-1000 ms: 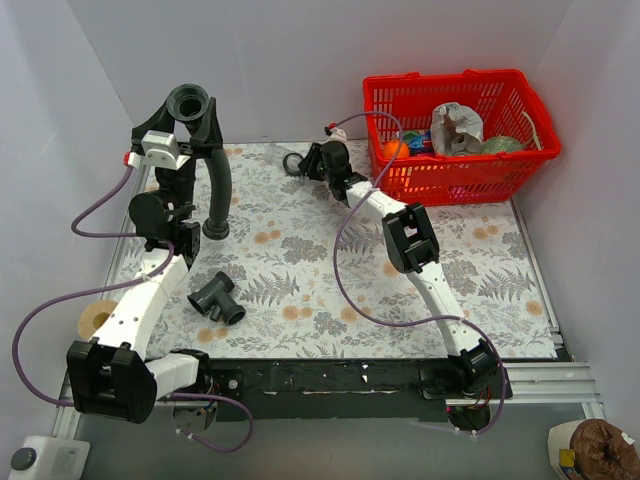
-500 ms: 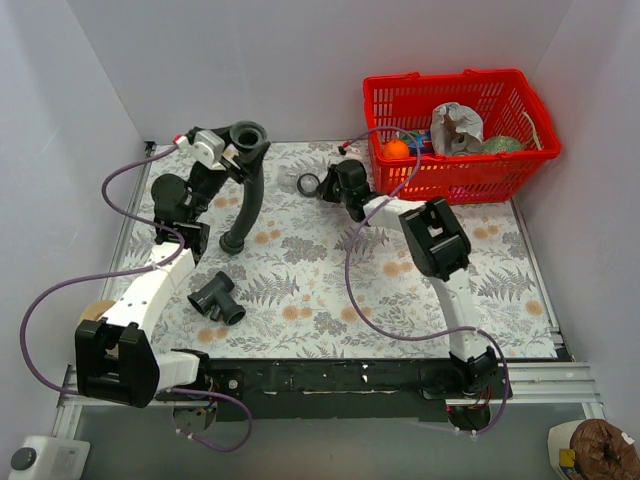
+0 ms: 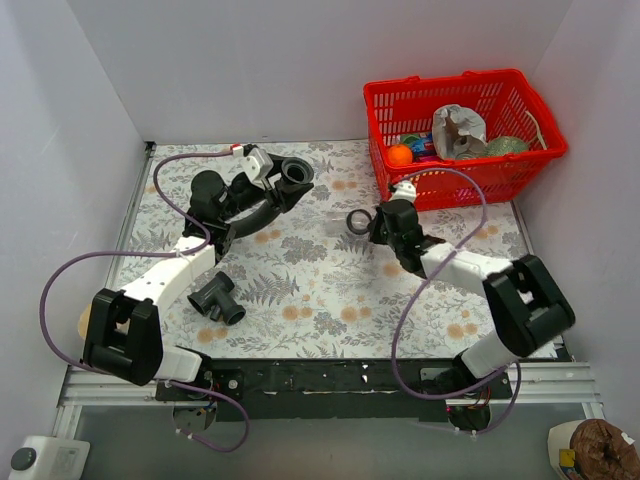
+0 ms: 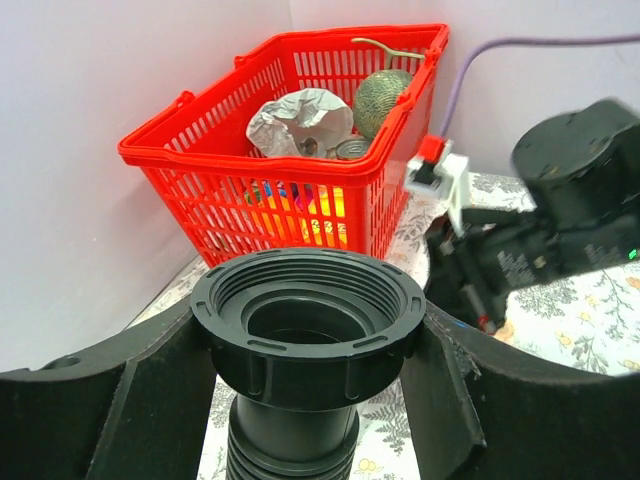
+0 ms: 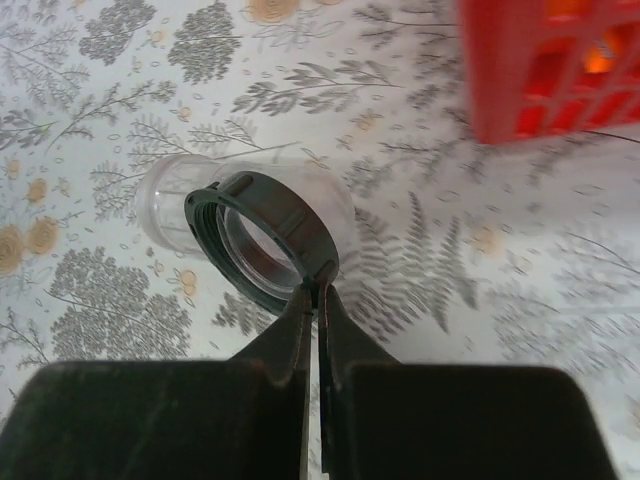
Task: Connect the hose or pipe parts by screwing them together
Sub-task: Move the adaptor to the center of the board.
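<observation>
Right wrist: right pincer (image 5: 318,290) pinches clear fitting (image 5: 285,208) by its thin rim near red basket (image 5: 540,70); threading onto hose (image 4: 300,300) clamped in left pincer (image 4: 305,375) may twist it loose.

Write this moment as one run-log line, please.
left gripper: shut on hose collar | right gripper: pinching ring rim | T-fitting: lying free, untouched | joined: nothing yet

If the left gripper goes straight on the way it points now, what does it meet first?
Probably the red basket; the right gripper lies just right of that line, but depth is unclear.
</observation>
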Robot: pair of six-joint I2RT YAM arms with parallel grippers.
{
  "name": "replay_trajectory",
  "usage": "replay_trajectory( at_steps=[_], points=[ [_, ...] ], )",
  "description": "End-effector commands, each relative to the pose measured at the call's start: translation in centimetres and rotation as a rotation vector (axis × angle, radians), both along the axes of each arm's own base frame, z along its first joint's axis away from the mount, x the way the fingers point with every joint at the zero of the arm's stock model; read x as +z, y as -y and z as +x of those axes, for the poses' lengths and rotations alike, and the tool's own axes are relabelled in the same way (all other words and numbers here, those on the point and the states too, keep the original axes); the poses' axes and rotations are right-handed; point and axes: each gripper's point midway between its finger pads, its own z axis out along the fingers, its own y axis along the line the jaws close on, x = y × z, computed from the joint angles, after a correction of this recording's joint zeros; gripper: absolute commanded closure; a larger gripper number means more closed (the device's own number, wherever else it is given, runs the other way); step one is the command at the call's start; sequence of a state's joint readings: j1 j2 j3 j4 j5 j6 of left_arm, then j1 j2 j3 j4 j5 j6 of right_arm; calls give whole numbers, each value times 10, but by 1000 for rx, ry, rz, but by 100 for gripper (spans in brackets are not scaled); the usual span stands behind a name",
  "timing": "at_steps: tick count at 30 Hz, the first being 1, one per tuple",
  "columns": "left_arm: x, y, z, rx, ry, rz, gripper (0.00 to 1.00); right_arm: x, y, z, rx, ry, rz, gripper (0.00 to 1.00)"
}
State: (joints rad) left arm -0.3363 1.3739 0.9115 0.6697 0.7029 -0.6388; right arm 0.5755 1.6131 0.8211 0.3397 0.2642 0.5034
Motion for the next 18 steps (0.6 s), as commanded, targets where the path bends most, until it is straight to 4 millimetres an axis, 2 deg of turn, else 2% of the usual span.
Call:
replay_trajectory(
  at_steps=[1, 2, 3, 4, 6, 7, 9, 10, 16, 18],
  points=[
    [29, 6, -26, -90, 76, 7, 100, 17, 53, -27, -138, 21, -87, 99],
    [28, 8, -31, -117, 77, 15, 100, 23, 62, -38, -148, 18, -85, 99],
    [26, 10, -34, -134, 74, 18, 100, 15, 71, -49, -157, -6, -104, 99],
    [26, 10, -37, -149, 74, 21, 100, 28, 77, -56, -171, 14, -89, 99],
    [24, 15, -50, -206, 75, 38, 100, 21, 92, -75, -192, -37, -123, 99],
    [23, 15, -52, -219, 73, 43, 100, 28, 99, -83, -209, -26, -113, 99],
    [18, 19, -66, -286, 70, 67, 100, 21, 113, -101, -227, -69, -143, 99],
    [17, 21, -70, -308, 65, 72, 100, 24, 117, -109, -233, -71, -130, 99],
    [26, 26, -95, -393, 76, 79, 100, -5, 135, -154, -271, -253, -140, 99],
    [30, 26, -100, -406, 87, 81, 100, -11, 135, -157, -261, -279, -157, 99]
  ],
)
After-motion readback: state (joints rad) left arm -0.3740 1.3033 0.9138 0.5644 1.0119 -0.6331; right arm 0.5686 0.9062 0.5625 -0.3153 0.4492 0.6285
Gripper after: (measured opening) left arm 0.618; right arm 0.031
